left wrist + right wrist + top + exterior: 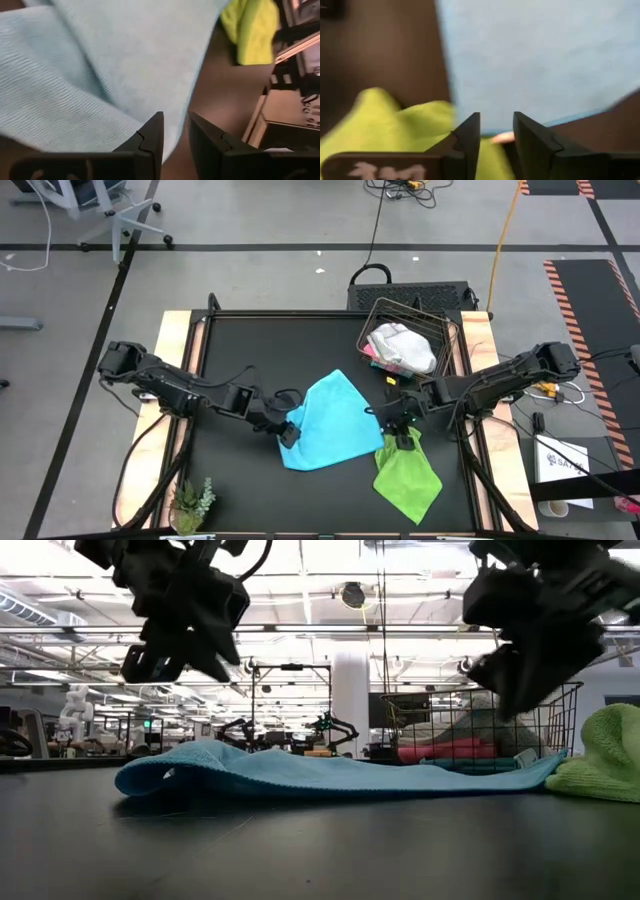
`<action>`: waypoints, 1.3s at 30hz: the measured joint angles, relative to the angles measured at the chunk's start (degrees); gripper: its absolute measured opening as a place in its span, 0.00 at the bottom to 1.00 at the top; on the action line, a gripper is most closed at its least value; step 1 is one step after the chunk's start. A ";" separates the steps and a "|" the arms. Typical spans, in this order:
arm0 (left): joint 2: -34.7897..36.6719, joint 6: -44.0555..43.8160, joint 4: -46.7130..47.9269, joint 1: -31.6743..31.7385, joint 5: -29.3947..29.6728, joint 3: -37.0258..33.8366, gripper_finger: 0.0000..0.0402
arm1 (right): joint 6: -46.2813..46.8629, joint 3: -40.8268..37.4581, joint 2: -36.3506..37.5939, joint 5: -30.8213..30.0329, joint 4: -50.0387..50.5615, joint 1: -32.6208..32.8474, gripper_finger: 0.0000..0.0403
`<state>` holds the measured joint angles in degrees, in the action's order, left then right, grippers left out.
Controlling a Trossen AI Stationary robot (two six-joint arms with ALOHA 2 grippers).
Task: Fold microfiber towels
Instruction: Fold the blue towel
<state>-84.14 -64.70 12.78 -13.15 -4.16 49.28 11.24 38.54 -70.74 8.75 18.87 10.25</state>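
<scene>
A light blue microfiber towel (pixel 330 425) lies on the black table's middle, low and flat (pixel 300 772). A lime green towel (pixel 408 478) lies crumpled at its near right, touching the blue towel's right corner. My left gripper (pixel 288 432) hangs open above the blue towel's left edge and is clear of it in the low view (pixel 165 665). My right gripper (pixel 398 423) hangs open above the spot where the blue and green towels meet, also clear of the cloth (pixel 505 690). Both wrist views show a gap between the fingers with nothing in it.
A wire basket (pixel 410 340) at the far right holds a white-grey cloth (pixel 402 348) and a pink one under it. A small green plant (pixel 192 502) stands at the near left corner. Bare black table lies to the left of and in front of the blue towel.
</scene>
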 joint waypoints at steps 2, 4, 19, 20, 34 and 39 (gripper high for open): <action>0.00 0.44 2.39 0.00 1.21 0.00 0.21 | -3.98 0.00 0.00 -4.68 -2.21 -0.60 0.30; 0.00 0.45 4.79 -0.04 4.29 0.00 0.21 | -6.30 0.00 0.00 -7.82 -6.12 -1.55 0.32; 0.04 -1.50 7.31 3.32 18.53 0.00 0.21 | -6.39 0.04 -18.00 -8.60 -30.06 -6.81 0.16; 0.04 -1.51 7.31 3.53 18.83 0.00 0.21 | -6.17 0.04 -19.63 -8.59 -31.84 -6.83 0.14; 0.04 -1.40 7.69 4.04 18.97 0.00 0.21 | 0.61 0.25 -25.60 5.46 -19.08 -4.05 0.00; 0.04 -3.46 8.17 4.05 16.18 0.00 0.21 | 1.20 0.20 -23.14 6.29 -17.68 -2.57 0.00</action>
<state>-84.09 -68.17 20.95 -9.09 12.02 49.28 12.44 38.74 -93.88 15.04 1.19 7.68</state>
